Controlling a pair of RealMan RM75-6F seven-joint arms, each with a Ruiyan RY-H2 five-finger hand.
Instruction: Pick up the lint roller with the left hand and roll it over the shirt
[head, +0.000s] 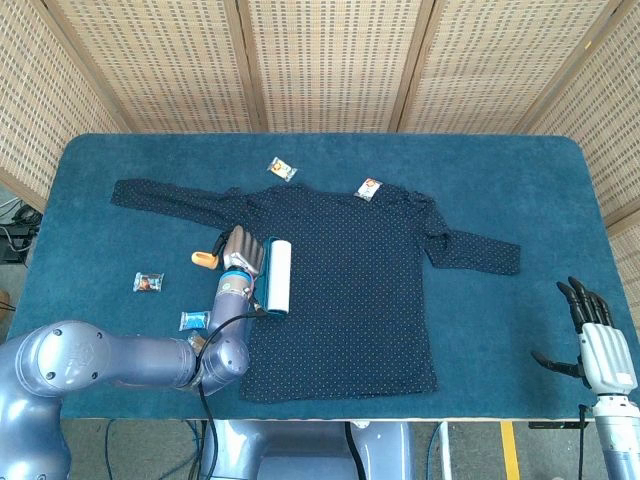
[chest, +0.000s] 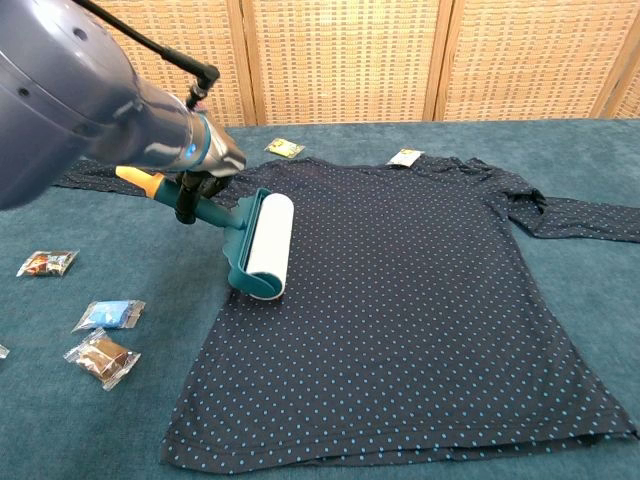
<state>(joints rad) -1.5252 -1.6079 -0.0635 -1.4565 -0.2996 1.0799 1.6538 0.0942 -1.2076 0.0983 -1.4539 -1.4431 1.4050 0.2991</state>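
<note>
Wrapper (chest: 3, 351) cut by left edge — contents unreadable

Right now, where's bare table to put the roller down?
Bare cloth along the far edge behind the shirt, and a wide patch between the right sleeve and the idle right hand. Crowded on the left: snack packets, the left hand and roller.

We see a glossy blue-grey left arm (head: 110, 360) with a bright blue wrist ring, a black cable trailing along it, and a silver-grey left hand (head: 243, 250); the right hand (head: 598, 335) pairs a pale casing with black fingers.
</note>
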